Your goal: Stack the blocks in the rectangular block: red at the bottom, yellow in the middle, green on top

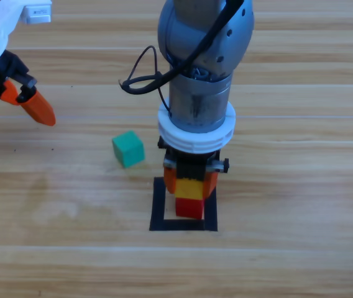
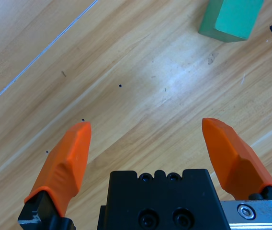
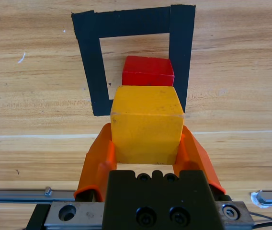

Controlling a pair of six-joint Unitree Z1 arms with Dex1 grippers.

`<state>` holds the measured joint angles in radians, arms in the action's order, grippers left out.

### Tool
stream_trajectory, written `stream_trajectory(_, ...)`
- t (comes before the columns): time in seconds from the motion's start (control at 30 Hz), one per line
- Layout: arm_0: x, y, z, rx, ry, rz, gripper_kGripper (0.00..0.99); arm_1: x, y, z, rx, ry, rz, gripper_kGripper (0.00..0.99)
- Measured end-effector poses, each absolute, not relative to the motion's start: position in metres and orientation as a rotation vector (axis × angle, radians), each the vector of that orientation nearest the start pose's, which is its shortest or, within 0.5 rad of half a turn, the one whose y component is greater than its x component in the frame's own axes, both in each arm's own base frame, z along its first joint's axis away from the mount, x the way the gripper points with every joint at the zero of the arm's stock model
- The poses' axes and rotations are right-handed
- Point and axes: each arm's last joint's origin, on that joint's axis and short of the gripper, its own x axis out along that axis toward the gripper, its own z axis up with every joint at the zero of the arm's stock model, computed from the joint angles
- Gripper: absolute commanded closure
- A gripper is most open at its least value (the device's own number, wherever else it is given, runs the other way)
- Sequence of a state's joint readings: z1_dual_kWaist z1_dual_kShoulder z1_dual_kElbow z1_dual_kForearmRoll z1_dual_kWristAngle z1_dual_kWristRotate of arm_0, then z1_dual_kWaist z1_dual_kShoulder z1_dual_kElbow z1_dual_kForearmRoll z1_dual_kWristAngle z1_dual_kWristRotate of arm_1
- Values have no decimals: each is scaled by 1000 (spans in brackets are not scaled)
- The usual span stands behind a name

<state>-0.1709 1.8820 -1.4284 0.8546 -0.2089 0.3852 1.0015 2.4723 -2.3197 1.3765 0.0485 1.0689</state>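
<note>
The red cube (image 1: 189, 208) (image 3: 148, 71) rests inside the black tape rectangle (image 1: 158, 205) (image 3: 90, 72). My right gripper (image 1: 191, 181) (image 3: 147, 139) is shut on the yellow cube (image 1: 190, 187) (image 3: 146, 122) and holds it just above and slightly behind the red one. The teal-green cube (image 1: 128, 149) (image 2: 230, 18) lies on the wood, left of the rectangle. My left gripper (image 1: 30, 102) (image 2: 148, 146) hangs open at the far left, well away from the green cube, with nothing between its jaws.
The right arm's grey body (image 1: 204, 56) rises over the table's middle and hides the wood behind the rectangle. A black cable (image 1: 140, 77) loops off its left side.
</note>
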Motion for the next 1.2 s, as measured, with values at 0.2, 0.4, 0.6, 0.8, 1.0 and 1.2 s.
stream_trajectory(0.2,351,-73,278,309,1237,-573,0,270,426,223,98,1592,-7,970)
stream_trajectory(0.4,351,-73,278,309,1237,-573,0,270,426,223,97,1590,-11,969)
stream_trajectory(0.6,353,-74,274,310,1247,-572,0,269,425,222,99,1593,-19,890)
stream_trajectory(0.8,353,-74,273,312,1251,-571,0,269,425,222,100,1593,-21,0)
stream_trajectory(1.0,353,-76,273,318,1251,-571,0,269,425,222,100,1593,-20,0)
stream_trajectory(1.2,353,-82,279,335,1252,-580,0,267,427,227,80,1568,10,0)
